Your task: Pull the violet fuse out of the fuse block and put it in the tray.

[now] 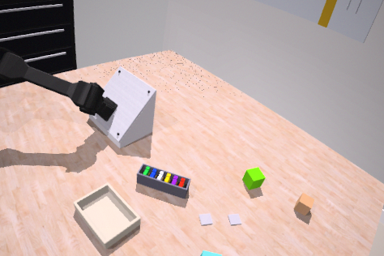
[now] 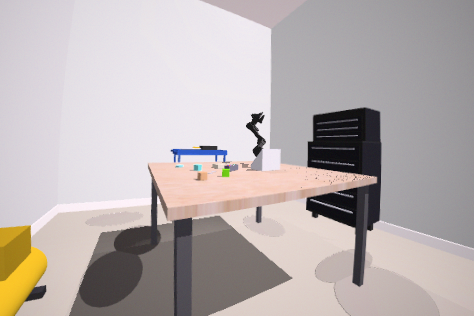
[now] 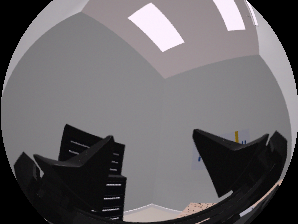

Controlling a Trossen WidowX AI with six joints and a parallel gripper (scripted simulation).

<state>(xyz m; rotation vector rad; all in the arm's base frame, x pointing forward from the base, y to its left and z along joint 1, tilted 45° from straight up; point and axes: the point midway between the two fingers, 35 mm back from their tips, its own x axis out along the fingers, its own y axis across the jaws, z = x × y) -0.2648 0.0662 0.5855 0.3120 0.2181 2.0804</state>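
Wooden table (image 2: 260,187), grey walls, black drawer cabinet (image 2: 345,160)
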